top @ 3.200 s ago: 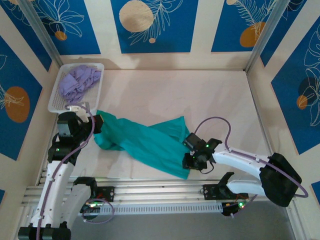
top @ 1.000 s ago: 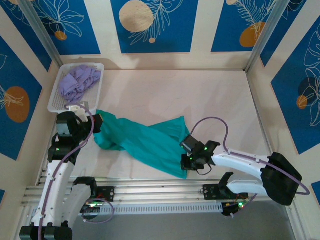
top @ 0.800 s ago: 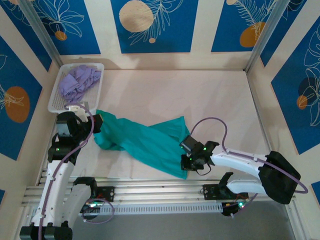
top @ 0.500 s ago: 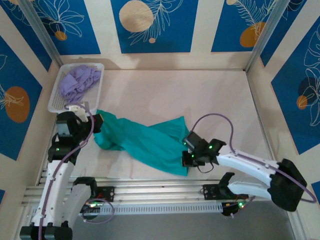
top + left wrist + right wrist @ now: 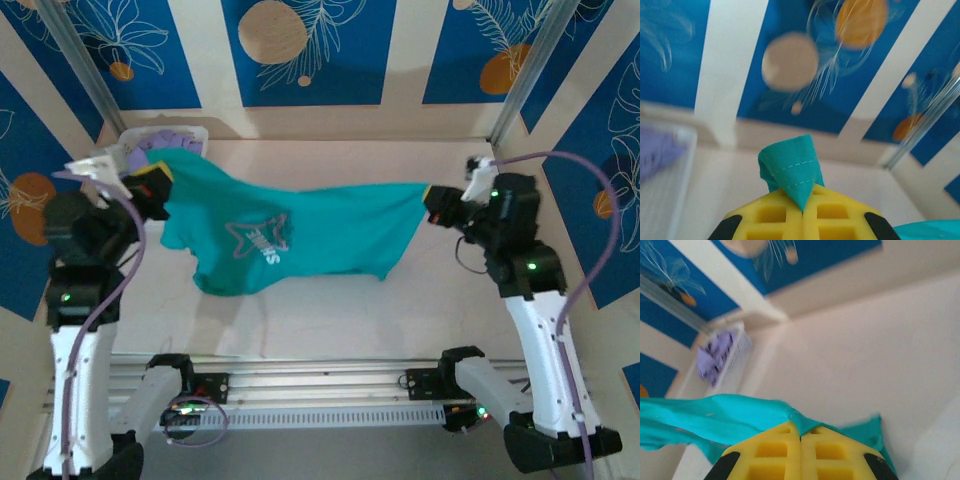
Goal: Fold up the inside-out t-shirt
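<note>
The teal t-shirt (image 5: 290, 235) hangs stretched in the air between the two arms, above the middle and far part of the bench (image 5: 330, 330) and sagging toward it without clearly lying on it. The left claw (image 5: 158, 185) is clamped tight on one end of the shirt; its wrist camera shows the yellow pads (image 5: 785, 220) pressed together with a small peak of stitched teal hem sticking up from between them. The right claw (image 5: 436, 203) is likewise closed hard on the opposite end, and from its own wrist camera the cloth runs away from the shut pads (image 5: 780, 450) in a long band toward the left. A star print (image 5: 258, 238) with lettering shows on the side facing up, rather pale, though I cannot tell from here whether that is the outer face or the print showing through. Behind the left arm, at the far left corner, stands a white basket (image 5: 195, 132) with purple clothes (image 5: 715, 357) in it, partly hidden from above by the shirt's left end. As for progress, I judge the work barely begun: the shirt is picked up and pulled open, but no fold has been made, it is bunched along its lower edge, and it has yet to be laid flat, squared up and folded over.
</note>
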{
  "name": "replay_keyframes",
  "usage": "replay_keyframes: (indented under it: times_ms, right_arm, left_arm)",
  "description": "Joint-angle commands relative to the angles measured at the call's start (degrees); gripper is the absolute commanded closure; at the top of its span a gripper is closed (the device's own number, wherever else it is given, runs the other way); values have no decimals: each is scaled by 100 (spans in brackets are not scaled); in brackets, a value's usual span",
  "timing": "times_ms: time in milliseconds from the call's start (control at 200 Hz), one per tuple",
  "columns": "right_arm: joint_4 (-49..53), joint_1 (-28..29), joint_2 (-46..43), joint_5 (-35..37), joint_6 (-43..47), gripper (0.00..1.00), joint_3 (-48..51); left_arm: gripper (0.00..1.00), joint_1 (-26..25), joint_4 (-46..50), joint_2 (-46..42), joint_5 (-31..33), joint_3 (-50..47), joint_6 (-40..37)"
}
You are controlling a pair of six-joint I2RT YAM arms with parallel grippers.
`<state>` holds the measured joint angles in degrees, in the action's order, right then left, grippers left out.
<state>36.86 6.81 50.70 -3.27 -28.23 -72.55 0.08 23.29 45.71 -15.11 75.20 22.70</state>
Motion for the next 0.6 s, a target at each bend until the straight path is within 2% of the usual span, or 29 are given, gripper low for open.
replay_keyframes:
  times_ms: [0, 275, 435, 595]
  right_arm:
    - [229, -243, -234, -212, 475, 100, -791]
    - [409, -281, -891, 529, 1020, 100, -1724]
    - [255, -285, -851, 743, 1267, 100, -1822]
    - [-221, -294, -254, 900, 1497, 100, -1600]
  left_arm:
    - [100, 77, 162, -185, 327, 894, -211]
    - [100, 63, 348, -175, 964, 1964, -633]
    - [100, 63, 41, 280, 714, 2004, -502]
    - [100, 54, -518, 1142, 489, 1738, -228]
